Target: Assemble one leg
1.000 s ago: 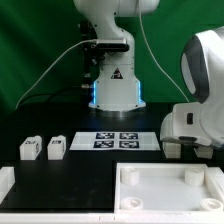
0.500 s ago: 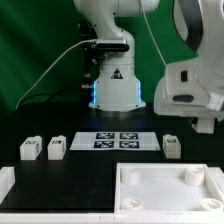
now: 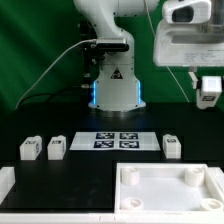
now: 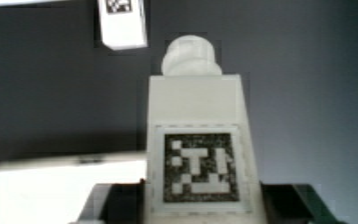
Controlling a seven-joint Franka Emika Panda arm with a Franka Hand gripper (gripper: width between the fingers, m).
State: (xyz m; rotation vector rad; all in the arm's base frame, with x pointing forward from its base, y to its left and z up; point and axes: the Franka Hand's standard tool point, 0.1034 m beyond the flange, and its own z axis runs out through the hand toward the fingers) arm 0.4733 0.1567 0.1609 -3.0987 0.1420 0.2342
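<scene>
The end effector [image 3: 209,93], clenched on a small white plastic tagged leg [image 4: 197,130], had risen high above the black table [image 3: 90,165]. The pick looked complete; fitting the leg remained.

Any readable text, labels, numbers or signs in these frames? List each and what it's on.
No words, brands or numbers are readable in either view.
Black triangle sign on the robot base: symbol inside too small to read.
Square black-and-white tags, patterns rather than text: four on the marker board, one on the leg in the gripper, one or two on each of three loose legs.
</scene>
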